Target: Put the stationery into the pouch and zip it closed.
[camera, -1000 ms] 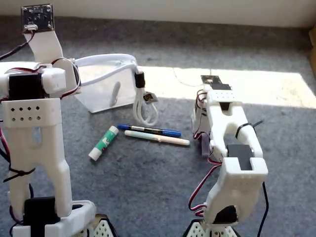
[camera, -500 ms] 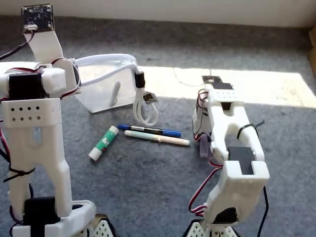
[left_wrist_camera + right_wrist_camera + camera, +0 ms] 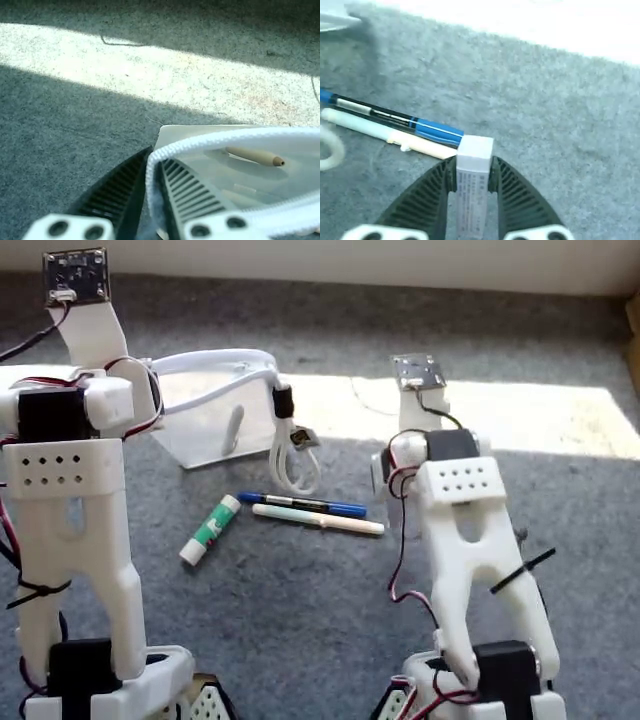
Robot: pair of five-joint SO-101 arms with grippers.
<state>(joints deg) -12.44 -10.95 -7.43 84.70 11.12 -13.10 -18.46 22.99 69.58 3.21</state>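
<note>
The clear pouch (image 3: 215, 405) with a white zipper rim lies open at the back left. My left gripper (image 3: 152, 162) is shut on that rim (image 3: 210, 142), and a beige pen (image 3: 252, 156) rests inside. My right gripper (image 3: 472, 160) is shut on a white eraser (image 3: 472, 185), held above the carpet just right of the pens. A blue pen (image 3: 300, 504) and a white pen (image 3: 318, 520) lie side by side mid-carpet, also seen as the blue pen (image 3: 395, 120) and white pen (image 3: 385, 134) in the right wrist view. A glue stick (image 3: 210, 529) lies to their left.
A white cord loop (image 3: 295, 465) hangs from the pouch's zipper end onto the carpet near the pens. The left arm (image 3: 70, 500) stands tall at the left and the right arm (image 3: 470, 540) at the right. A sunlit strip (image 3: 540, 415) crosses the grey carpet behind.
The right arm has lifted and drawn up from a low, stretched pose near the carpet, carrying the eraser. The left arm and the pouch have kept still.
</note>
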